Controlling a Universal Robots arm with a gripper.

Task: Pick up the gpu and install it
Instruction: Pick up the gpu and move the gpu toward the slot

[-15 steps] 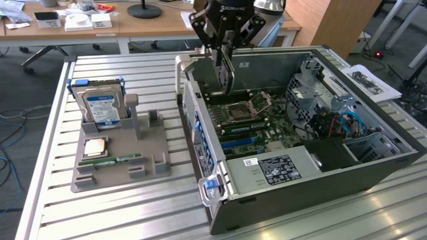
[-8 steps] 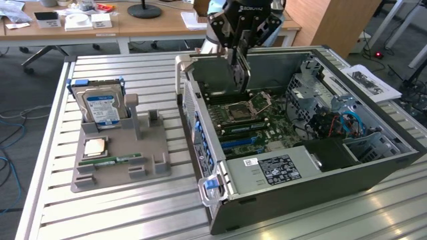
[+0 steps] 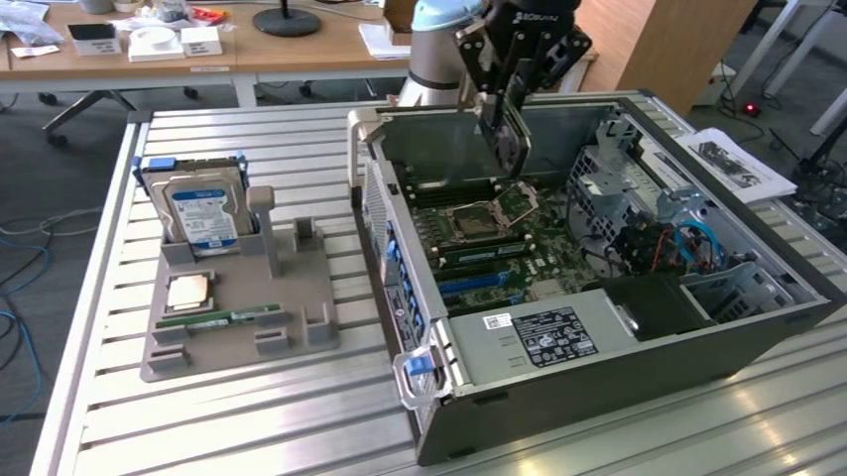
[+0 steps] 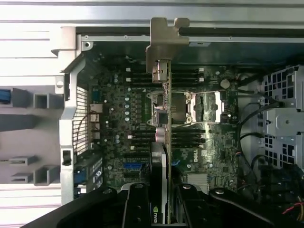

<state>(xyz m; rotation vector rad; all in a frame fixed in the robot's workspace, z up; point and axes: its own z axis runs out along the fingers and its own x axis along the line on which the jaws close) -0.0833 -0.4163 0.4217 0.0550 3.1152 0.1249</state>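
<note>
My gripper (image 3: pixel 509 94) hangs over the open computer case (image 3: pixel 741 327), shut on the gpu (image 3: pixel 511 144). The card hangs on edge below the fingers, above the motherboard (image 3: pixel 497 243) near the CPU socket (image 3: pixel 477 220). In the wrist view the gpu (image 4: pixel 164 142) appears edge-on, its silver bracket (image 4: pixel 164 42) at the far end near the case's far wall. The black fingers (image 4: pixel 137 206) clamp it from both sides. Blue expansion slots (image 3: pixel 477 283) lie on the board near the power supply.
A grey parts holder (image 3: pixel 238 317) stands on the slatted metal table (image 3: pixel 265 426) at the exterior view's left. It carries a silver hard drive (image 3: pixel 205 213), a CPU chip (image 3: pixel 189 290) and a green RAM stick (image 3: pixel 218 320). Cables and a drive cage (image 3: pixel 662 233) fill the case's right side.
</note>
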